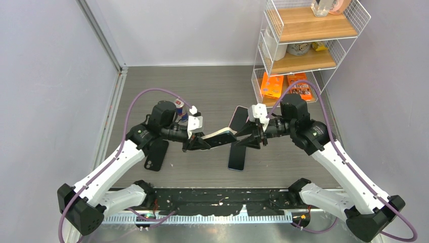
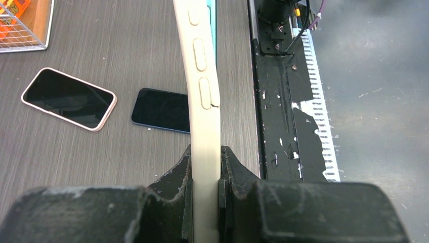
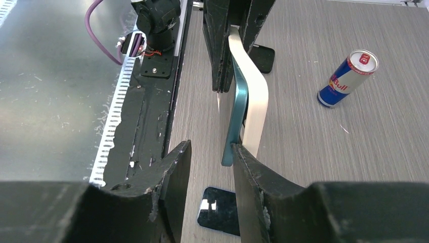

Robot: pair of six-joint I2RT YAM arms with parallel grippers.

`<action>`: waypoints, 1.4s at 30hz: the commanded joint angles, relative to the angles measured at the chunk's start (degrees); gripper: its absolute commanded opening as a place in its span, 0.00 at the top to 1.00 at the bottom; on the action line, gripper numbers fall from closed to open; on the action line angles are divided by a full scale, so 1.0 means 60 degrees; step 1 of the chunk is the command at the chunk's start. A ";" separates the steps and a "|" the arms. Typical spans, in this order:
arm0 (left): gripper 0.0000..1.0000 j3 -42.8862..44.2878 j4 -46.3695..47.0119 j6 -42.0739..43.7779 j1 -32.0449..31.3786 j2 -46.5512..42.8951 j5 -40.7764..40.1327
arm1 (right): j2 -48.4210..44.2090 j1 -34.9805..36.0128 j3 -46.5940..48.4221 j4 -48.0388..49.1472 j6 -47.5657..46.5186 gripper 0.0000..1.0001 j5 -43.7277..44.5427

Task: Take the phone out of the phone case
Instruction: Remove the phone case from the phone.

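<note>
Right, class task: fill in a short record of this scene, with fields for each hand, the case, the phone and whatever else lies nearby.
left hand: shut on the cream case, clamping one end
right hand: open, one finger against the end of the teal phone
cream case: held up in the air, bowed away from the phone at the right hand's end
teal phone: partly in the case
nearby: pink-cased phone, dark phone, Red Bull can
</note>
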 commanded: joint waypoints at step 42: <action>1.00 0.0786 0.0438 0.1204 -0.0237 -0.0030 0.3147 | 0.1080 0.0140 0.0046 0.0468 -0.0402 0.59 0.0763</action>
